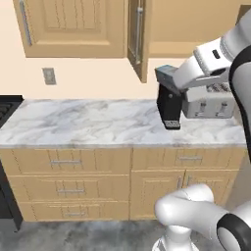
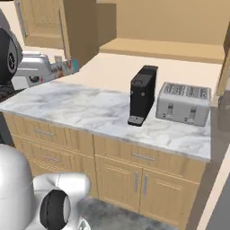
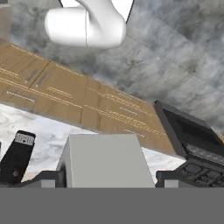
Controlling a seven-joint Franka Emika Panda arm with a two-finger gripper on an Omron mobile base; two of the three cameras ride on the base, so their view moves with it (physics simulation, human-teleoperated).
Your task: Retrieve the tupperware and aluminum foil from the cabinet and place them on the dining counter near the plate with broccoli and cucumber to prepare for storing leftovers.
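Item: grey box (image 3: pixel 105 153), prob. the foil. Loc: btwn tips of my gripper (image 3: pixel 107 178), pinched at both sides, long axis pointing away from palm. Held up above marble counter (image 1: pixel 73 122); dining counter's direction unknown.

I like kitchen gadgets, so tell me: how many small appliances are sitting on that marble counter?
2: a black coffee maker mid-counter and a silver toaster just to its right, near the counter's end. More may be hidden behind the robot's arm.

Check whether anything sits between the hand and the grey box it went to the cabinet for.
Nothing visible does. The grey box sits directly between the fingertips of the hand. It is gripped on both sides, and no other thing is in the gap.
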